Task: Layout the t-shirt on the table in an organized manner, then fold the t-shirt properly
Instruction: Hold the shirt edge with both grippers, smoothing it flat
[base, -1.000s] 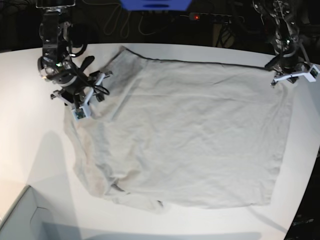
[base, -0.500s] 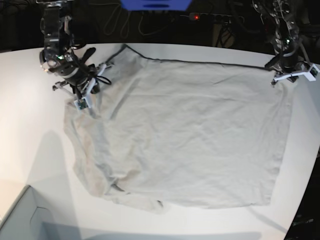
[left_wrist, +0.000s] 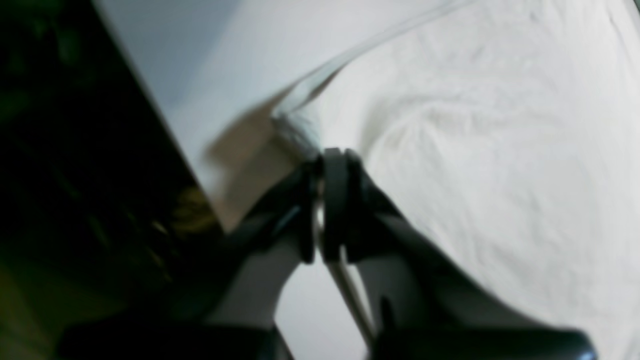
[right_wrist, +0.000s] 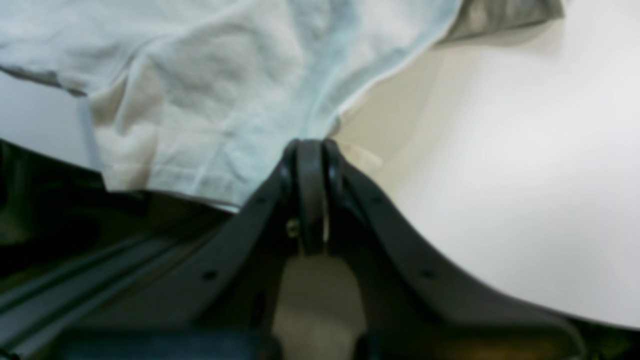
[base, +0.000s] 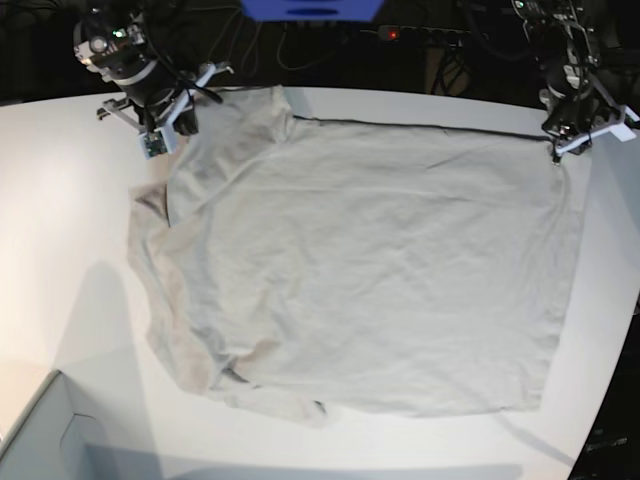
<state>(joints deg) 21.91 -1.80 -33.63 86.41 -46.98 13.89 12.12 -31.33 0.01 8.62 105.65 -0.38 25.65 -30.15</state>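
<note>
Right jaws (base: 158, 135) have shifted a short way up to the far edge of the plain white worktop (base: 60, 250), dragging a bunched corner of the light beige-grey cotton t-shirt (base: 370, 270) with them; they were wide apart a second ago and are now clamped. Wrist view confirms it: both pads are pressed together with the cloth edge pinched right at the tips (right_wrist: 310, 150) and fabric fanning out ahead and to one side.

Left jaws (base: 560, 140) still sit at the same far corner, nearly closed on a thin hem fold (left_wrist: 325, 160), with the shirt spreading away beyond them.

So both far corners are gripped. Looks like a stretch-and-flatten of the top edge; layout is still unfinished. The end of the shirt well away from the right jaws is still crumpled. No folding yet.
</note>
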